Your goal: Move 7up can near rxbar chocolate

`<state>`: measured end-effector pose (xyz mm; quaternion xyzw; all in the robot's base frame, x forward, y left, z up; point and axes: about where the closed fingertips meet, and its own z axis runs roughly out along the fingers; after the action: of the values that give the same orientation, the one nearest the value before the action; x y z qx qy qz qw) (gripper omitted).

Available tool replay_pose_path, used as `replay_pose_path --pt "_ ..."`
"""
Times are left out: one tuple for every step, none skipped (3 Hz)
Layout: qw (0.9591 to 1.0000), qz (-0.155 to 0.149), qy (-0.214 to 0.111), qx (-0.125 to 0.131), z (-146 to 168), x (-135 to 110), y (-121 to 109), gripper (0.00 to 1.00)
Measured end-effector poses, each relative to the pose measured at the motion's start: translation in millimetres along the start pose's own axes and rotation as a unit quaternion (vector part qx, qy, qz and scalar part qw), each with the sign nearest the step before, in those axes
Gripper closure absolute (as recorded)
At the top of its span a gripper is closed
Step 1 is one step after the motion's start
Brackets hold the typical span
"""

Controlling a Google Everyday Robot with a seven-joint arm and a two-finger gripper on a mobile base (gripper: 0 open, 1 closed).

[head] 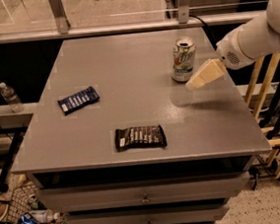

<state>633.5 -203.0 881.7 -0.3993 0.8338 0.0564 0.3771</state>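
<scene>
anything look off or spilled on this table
Nothing stands out on the grey table. The silver-white 7up can with green markings stands upright, no spill around it. The black-brown wrapped rxbar chocolate and the dark blue wrapped bar lie flat. The cream gripper hovers close beside the can, toward the table's right edge.
</scene>
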Motion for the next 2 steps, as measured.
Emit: replay_pose_path --pt "0.9997 0.006 -0.018 -0.016 21.1 -13.3 2.1 0.00" --pt "0.9988 0.010 -0.039 -0.028 36.0 -28.6 3.9 0.00"
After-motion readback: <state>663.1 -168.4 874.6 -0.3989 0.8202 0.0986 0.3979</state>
